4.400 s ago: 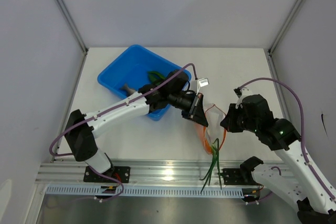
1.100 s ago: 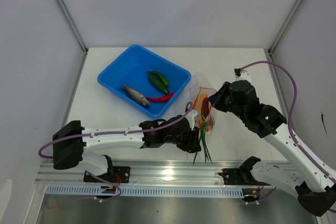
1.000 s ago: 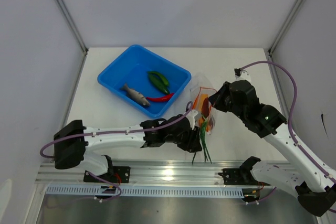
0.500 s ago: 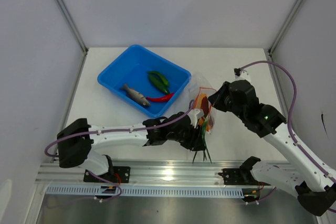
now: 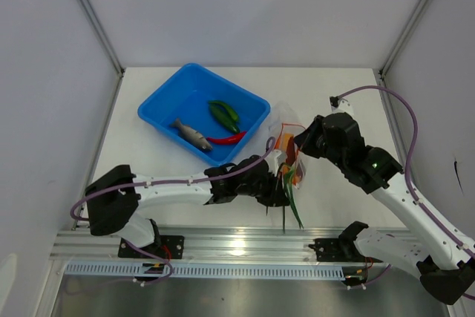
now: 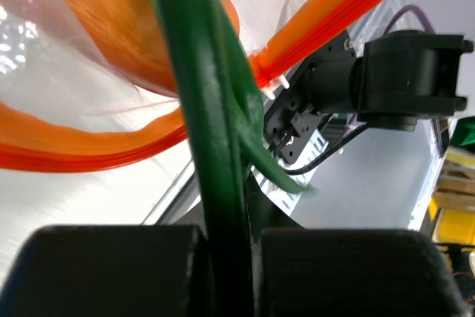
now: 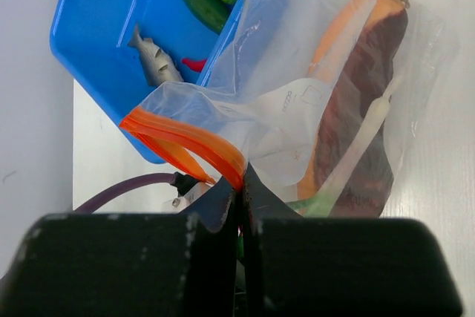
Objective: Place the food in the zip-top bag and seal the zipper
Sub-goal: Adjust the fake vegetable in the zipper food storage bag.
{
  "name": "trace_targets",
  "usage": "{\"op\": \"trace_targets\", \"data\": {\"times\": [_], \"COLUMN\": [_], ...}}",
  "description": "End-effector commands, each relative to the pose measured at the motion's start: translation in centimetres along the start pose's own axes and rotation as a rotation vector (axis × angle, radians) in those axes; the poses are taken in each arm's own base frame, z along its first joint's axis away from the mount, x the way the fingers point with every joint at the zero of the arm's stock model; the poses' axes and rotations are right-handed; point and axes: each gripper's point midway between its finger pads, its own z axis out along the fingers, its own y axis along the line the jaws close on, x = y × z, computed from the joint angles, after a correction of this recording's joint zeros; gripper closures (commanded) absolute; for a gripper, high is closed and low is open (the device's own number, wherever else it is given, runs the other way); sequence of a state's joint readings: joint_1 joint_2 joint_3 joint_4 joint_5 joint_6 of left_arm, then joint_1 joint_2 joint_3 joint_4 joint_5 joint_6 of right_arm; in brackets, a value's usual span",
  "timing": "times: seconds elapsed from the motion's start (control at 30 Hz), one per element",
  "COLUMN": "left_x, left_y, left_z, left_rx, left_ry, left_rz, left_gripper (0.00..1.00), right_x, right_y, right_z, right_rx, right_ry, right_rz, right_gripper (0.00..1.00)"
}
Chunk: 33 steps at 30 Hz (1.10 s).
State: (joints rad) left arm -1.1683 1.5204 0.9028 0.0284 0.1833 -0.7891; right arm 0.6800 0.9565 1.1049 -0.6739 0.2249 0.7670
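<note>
The clear zip-top bag (image 5: 285, 133) hangs beside the blue tray, and my right gripper (image 5: 300, 143) is shut on its orange-red zipper (image 7: 185, 139), holding the mouth up. Inside the bag (image 7: 297, 72) lie the purple-red and orange slice (image 7: 364, 94) and the white stem of the green onion (image 7: 365, 137). My left gripper (image 5: 280, 186) is shut on the onion's green leaves (image 6: 200, 109) just below the bag mouth; the leaf tips (image 5: 291, 211) stick out toward the table's front edge. The zipper strip (image 6: 334, 27) stands open in the left wrist view.
The blue tray (image 5: 159, 102) at back left holds a grey fish-like piece (image 5: 191, 134), a red chili (image 5: 227, 139) and green pods (image 5: 224, 113). These also show in the right wrist view, on the tray (image 7: 96, 27). A metal rail (image 5: 223, 246) runs along the front edge.
My left gripper has moved down from the bag's rim to the onion leaves. The leaf tips swung a little. The right arm and bag moved up and back.
</note>
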Motion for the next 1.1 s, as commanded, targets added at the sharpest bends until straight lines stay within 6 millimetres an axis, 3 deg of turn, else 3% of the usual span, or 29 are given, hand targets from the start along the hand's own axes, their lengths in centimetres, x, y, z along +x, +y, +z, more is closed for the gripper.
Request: {"op": "trace_targets", "data": {"times": [0.0, 0.1, 0.37, 0.53, 0.57, 0.6, 0.77, 0.97, 1.07], "left_x": [-1.4, -1.8, -0.6, -1.9, -1.9, -3.4, -5.2, -8.2, -8.6], "left_y": [-0.5, -1.0, -3.3, -5.5, -5.1, -6.3, -4.5, -4.0, -2.8], "left_z": [-0.5, -2.0, -5.8, -7.7, -8.0, -8.7, -9.6, -10.7, -10.8], "left_rx": [0.033, 0.048, 0.13, 0.17, 0.14, 0.15, 0.011, 0.021, -0.004], "left_ry": [-0.065, -0.098, -0.003, 0.018, 0.024, -0.009, -0.016, -0.003, 0.035], "left_rz": [0.01, 0.024, 0.062, 0.069, 0.057, 0.066, 0.071, 0.118, 0.137], "left_gripper": [0.99, 1.0, 0.99, 0.99, 1.0, 1.0, 0.99, 0.99, 1.0], "right_x": [-2.1, -2.2, -1.0, -0.6, -0.8, -0.6, -0.3, 0.3, 0.8], "right_y": [1.7, 1.3, 0.4, -0.5, -0.6, -0.4, 0.0, 1.0, 1.6], "right_z": [-0.6, -0.7, 0.0, 0.0, -0.1, -0.3, -0.9, -1.5, -1.9], "right_rx": [-0.049, -0.034, -0.042, -0.008, -0.007, -0.013, -0.041, -0.099, -0.135], "right_ry": [-0.076, -0.081, -0.078, -0.082, -0.086, -0.084, -0.077, -0.034, -0.007], "right_rz": [0.024, 0.01, -0.127, -0.21, -0.217, -0.226, -0.265, -0.293, -0.304], "right_gripper": [1.0, 1.0, 1.0, 1.0, 1.0, 1.0, 1.0, 1.0, 1.0]}}
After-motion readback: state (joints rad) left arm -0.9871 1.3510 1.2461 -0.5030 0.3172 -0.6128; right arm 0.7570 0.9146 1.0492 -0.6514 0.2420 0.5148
